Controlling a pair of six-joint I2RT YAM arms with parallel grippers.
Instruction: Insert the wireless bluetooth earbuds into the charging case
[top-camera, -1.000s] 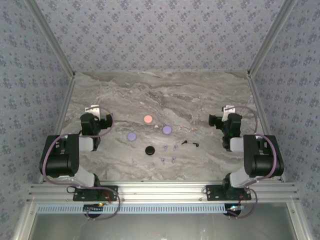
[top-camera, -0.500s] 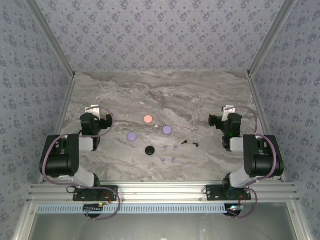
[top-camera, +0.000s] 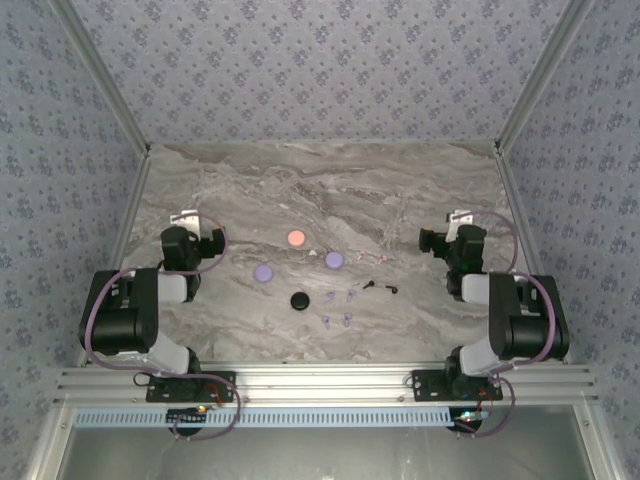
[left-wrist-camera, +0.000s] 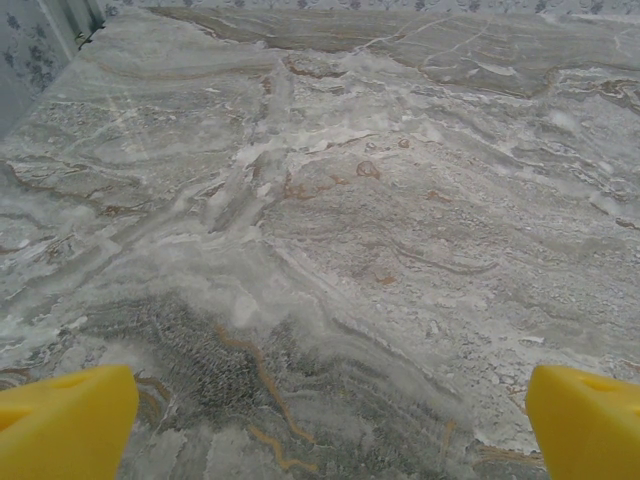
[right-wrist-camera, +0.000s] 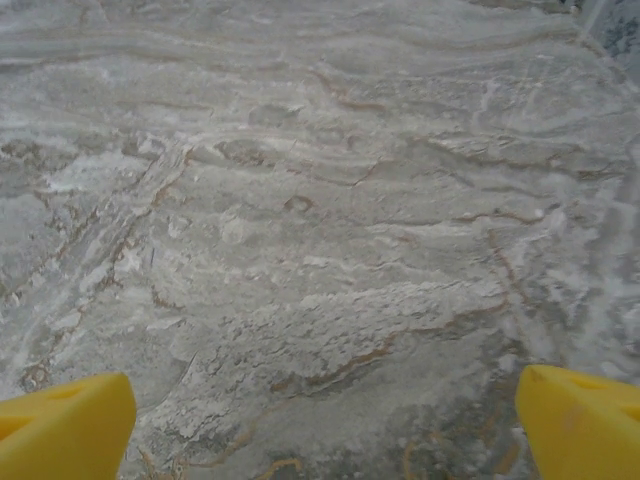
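Four round charging cases lie mid-table: a pink one (top-camera: 296, 238), two lavender ones (top-camera: 334, 259) (top-camera: 263, 272) and a black one (top-camera: 299, 300). Just right of the black case lie several tiny lavender earbuds (top-camera: 329, 297) (top-camera: 347, 319), and beyond them a black pair (top-camera: 370, 285) (top-camera: 391, 290). My left gripper (top-camera: 187, 219) hangs at the left, well clear of them. My right gripper (top-camera: 458, 218) hangs at the right, likewise apart. In the left wrist view the left gripper (left-wrist-camera: 330, 425) is open over bare marble. In the right wrist view the right gripper (right-wrist-camera: 325, 425) is open too, with nothing between its yellow fingertips (right-wrist-camera: 580, 420).
The marble table (top-camera: 320, 180) is walled by patterned panels at the back and both sides, with metal posts at the corners. An aluminium rail (top-camera: 320, 385) runs along the near edge, where both arm bases are bolted. A small pale speck (top-camera: 313, 252) lies between the pink and lavender cases.
The right arm's elbow has shifted very slightly. The left arm, the cases and the earbuds have stayed in place.
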